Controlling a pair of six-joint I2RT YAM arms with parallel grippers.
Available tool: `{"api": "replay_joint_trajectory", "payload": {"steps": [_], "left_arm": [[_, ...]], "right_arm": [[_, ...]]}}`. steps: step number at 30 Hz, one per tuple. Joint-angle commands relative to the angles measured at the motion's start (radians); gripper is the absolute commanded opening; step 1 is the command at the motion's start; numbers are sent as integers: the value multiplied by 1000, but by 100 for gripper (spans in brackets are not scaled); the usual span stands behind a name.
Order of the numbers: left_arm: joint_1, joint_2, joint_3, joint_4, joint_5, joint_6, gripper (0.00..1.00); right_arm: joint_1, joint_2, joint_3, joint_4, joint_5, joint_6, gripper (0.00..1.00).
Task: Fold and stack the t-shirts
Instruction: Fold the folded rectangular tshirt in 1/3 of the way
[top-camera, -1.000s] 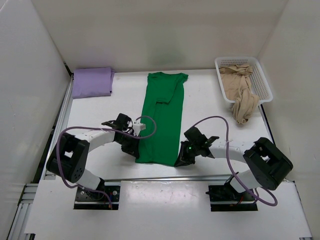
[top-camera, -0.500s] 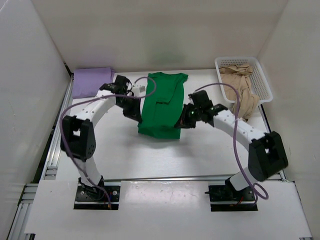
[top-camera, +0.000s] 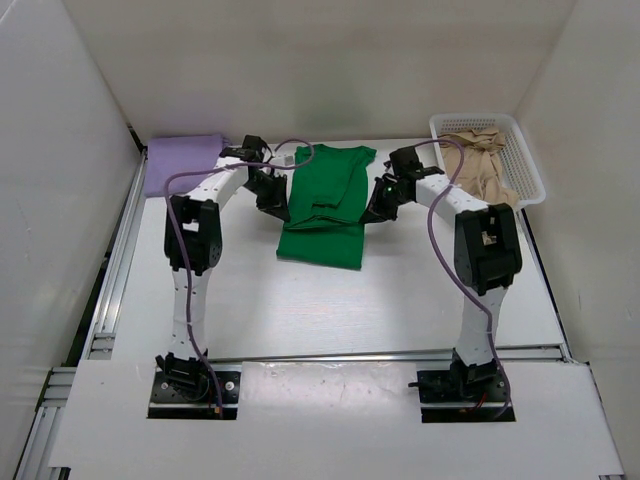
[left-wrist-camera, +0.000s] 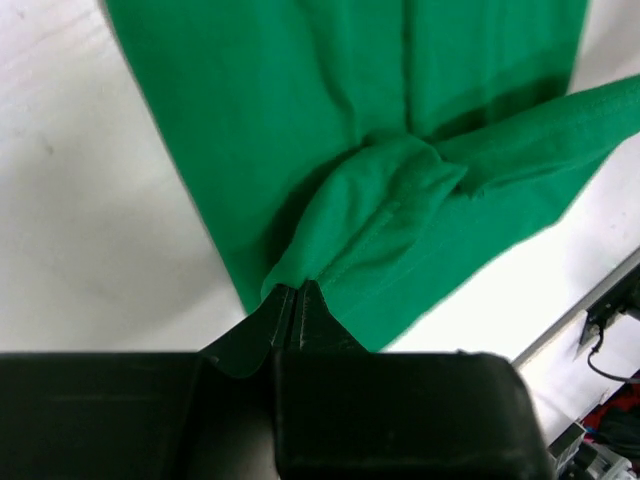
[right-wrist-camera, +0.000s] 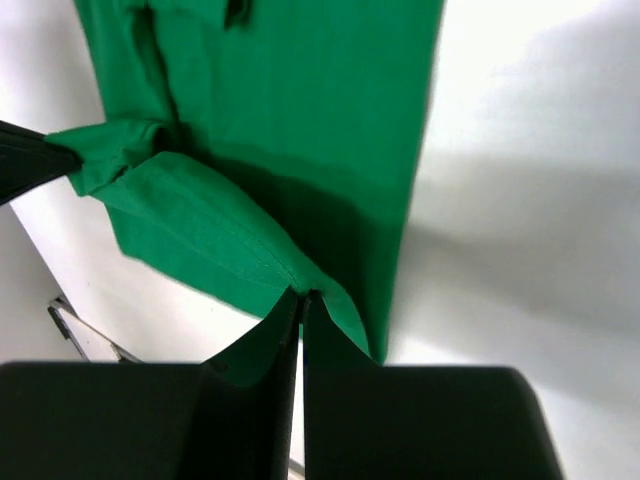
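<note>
Noted green t-shirt (top-camera: 322, 215) lying lengthwise mid-counter (top-camera: 300, 310), collar end toward the far wall, near half doubled back over the far half.

Found left tool (left-wrist-camera: 297, 302) with jaws pressed together on a bunched corner of the green hem, cloth gathered in a wrinkled wad just ahead of the tips.

Found right tool (right-wrist-camera: 301, 298) likewise clamped thin on the opposite corner of the same edge, stitched hem running away from its tips toward the left of that view.

From overhead, placed both tools at the shirt's two sides, roughly level with each other and about halfway along the folded cloth. Both arms stretched far out from their bases.

Saw dark shadow under the held flap in the right wrist view. Appears lifted off the lower layer, though cannot confirm from above.

Logged lavender t-shirt (top-camera: 183, 164) folded flat at the far left corner of the counter, well apart from the green one.

Logged tan t-shirt (top-camera: 480, 170) heaped unfolded in the white mesh basket (top-camera: 475, 118) at the far right corner, just beyond the right arm's forward link.
</note>
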Motion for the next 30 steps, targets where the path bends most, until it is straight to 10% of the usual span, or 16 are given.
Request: {"api": "replay_joint_trajectory", "payload": {"steps": [1,6,9,15,23,26,30], "left_arm": [[-3,0,68,23,41,8,10],[-3,34,92,48,30,8,10],[-3,34,101,57,-9,8,26],[42,5,191,83,-68,8,61],[60,-185,-28,86,-146,8,67],[14,-236,-212,17,-176,8,68],[-18,-274,-381,37,-116,8,74]], "right_arm": [[-14,53,91,-21,-40,-35,0],[-47,93,122,-21,-28,-12,0],[-58,130,165,-21,-28,-10,24],[-30,12,196,-8,113,-91,26],[175,-82,24,-10,245,-76,22],[163,-126,-72,-25,245,28,52],[138,-237,-308,15,189,80,62]]}}
